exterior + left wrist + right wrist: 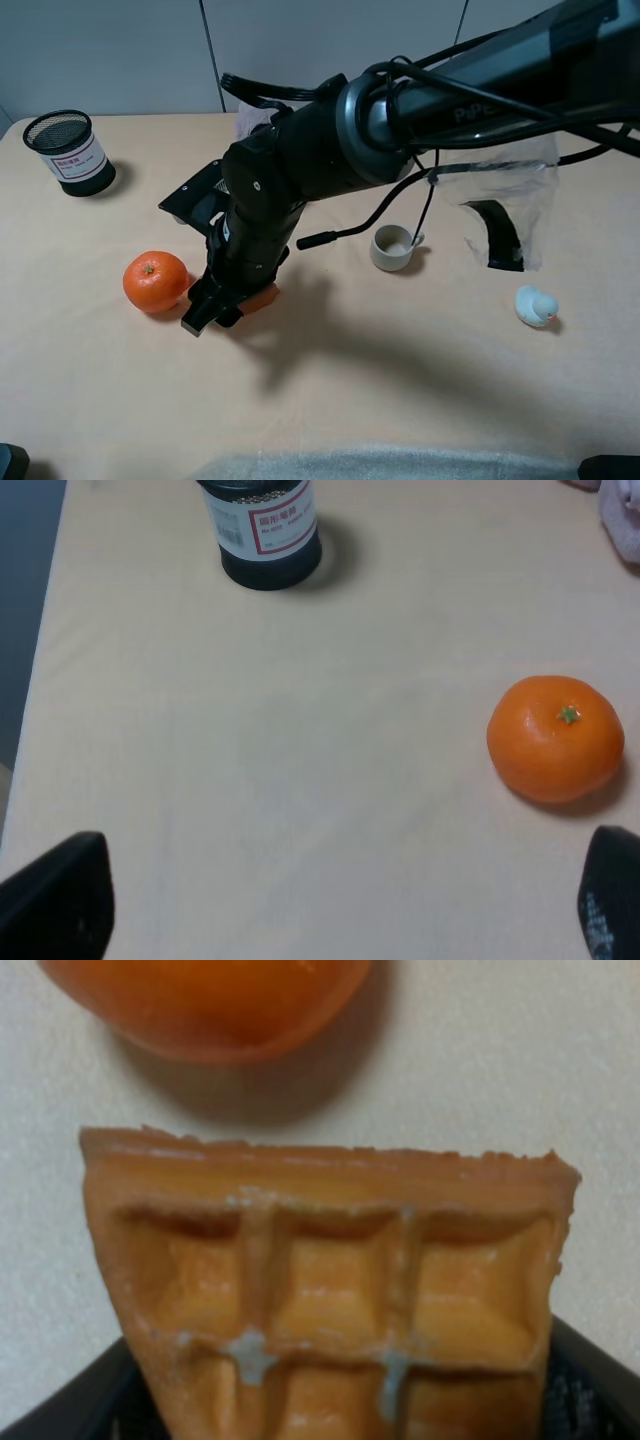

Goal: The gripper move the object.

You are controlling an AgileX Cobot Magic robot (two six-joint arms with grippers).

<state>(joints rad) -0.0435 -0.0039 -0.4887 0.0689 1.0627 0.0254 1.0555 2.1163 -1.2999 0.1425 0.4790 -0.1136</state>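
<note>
One gripper (214,309) clamps the waffle wedge (330,1280), its wide edge near the orange (155,281)

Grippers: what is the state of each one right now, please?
Left gripper: open, holding nothing.
Right gripper: closed on the waffle wedge.

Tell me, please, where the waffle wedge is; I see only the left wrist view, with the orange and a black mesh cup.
Observer: The waffle wedge lies close beside the orange, not touching it, under the right gripper.
Operator: Does that gripper hold it?
Observer: Yes; the right wrist view shows its dark fingers against both sides of the wedge.
Operator: What else stands near?
Observer: A small beige cup stands farther right in the high view, apart from the wedge.
</note>
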